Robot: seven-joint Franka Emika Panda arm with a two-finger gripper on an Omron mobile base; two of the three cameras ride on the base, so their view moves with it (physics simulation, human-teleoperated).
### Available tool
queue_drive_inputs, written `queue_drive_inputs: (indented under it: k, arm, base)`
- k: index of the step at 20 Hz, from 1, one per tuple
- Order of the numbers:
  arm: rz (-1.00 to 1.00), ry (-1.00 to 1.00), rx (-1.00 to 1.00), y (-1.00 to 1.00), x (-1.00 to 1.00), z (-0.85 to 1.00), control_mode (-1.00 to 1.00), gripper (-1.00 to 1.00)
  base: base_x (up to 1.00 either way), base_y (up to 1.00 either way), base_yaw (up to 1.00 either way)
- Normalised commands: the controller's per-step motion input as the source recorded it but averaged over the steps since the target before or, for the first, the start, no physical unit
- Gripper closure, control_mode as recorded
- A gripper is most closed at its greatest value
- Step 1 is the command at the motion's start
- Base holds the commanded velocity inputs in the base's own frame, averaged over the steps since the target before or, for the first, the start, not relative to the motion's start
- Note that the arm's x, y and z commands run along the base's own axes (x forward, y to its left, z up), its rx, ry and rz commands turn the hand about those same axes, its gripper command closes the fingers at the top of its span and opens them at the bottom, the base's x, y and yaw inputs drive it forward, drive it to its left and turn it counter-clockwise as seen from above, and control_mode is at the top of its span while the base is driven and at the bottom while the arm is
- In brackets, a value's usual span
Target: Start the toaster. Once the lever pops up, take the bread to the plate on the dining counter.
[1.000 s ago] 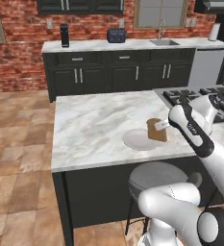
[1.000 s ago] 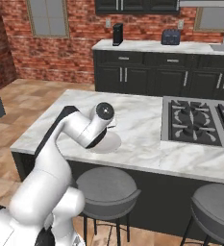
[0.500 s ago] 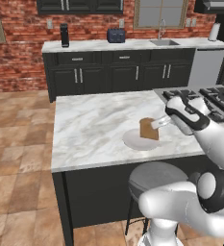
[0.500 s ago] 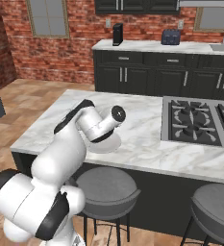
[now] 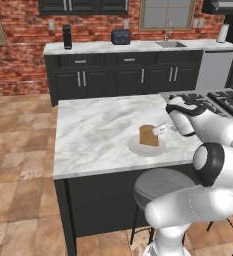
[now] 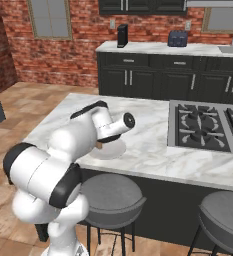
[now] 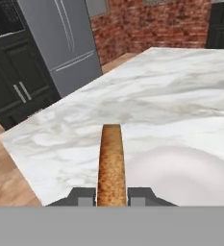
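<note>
The gripper (image 7: 111, 196) is clamped on the bread (image 5: 149, 135), one finger on each flat face of the slice. The slice stands on edge, extending straight out from the fingertips. Directly below the gripper and the bread lies the plate (image 5: 138, 149), on the dining counter (image 5: 95, 132); whether the lower edge of the slice touches the plate cannot be determined. The toaster (image 5: 120, 36) stands well beyond the gripper, on the wall counter (image 5: 138, 47) against the brick wall.
</note>
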Motion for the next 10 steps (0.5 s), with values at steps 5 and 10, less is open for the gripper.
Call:
queue_drive_inputs:
  k: [5, 10]
  arm:
    - [0.01, 0.0, 0.0, 0.0, 0.13, -0.35, -1.0, 1.0]
    - [0.0, 0.02, 0.0, 0.0, 0.02, -0.26, -1.0, 1.0]
  base:
    - [0.0, 0.0, 0.0]
    - [0.0, 0.0, 0.0]
